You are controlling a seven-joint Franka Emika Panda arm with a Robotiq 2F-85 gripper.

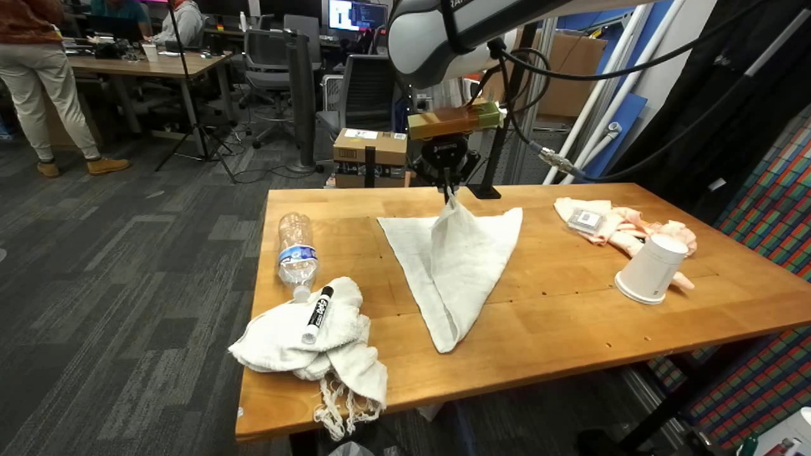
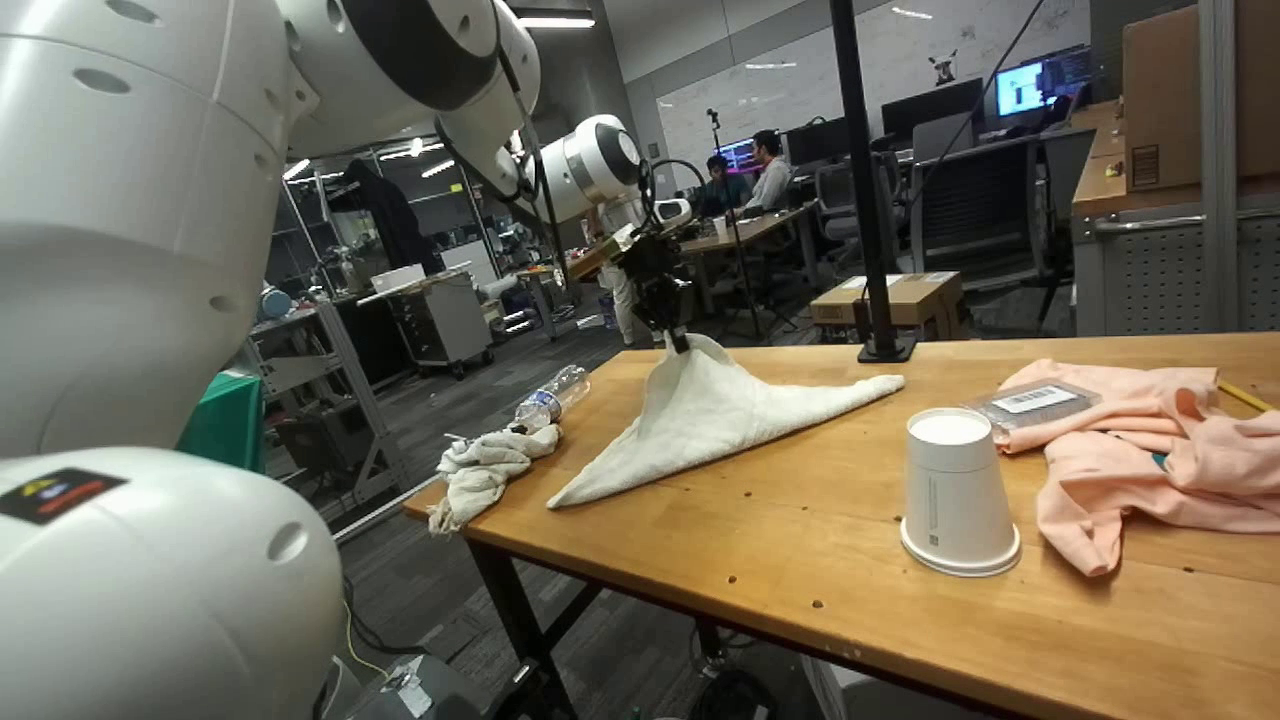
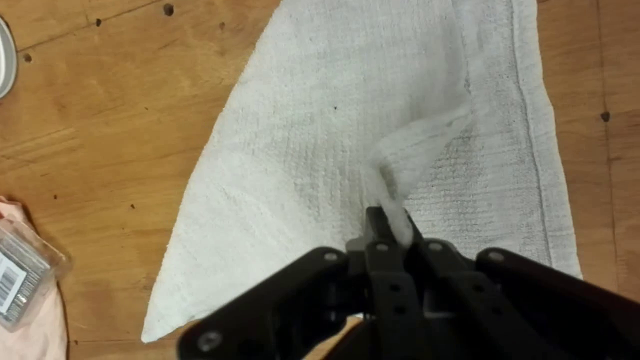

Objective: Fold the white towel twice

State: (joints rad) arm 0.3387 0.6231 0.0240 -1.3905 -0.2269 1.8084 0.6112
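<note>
so, one towel (image 1: 461, 269) in one hand (image 3: 392, 216), one upturned cup (image 2: 958, 490) apart

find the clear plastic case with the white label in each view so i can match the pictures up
In an exterior view: the clear plastic case is right of centre, about mid-height.
In an exterior view: clear plastic case toward the right, just below mid-height.
Wrist view: clear plastic case at the left edge, lower half, partly cut off.
Shared landmark: the peach cloth it overlaps.

The towel (image 1: 467, 266) is matt, rough-woven cloth, the table (image 1: 551, 316) smooth wood.
</note>
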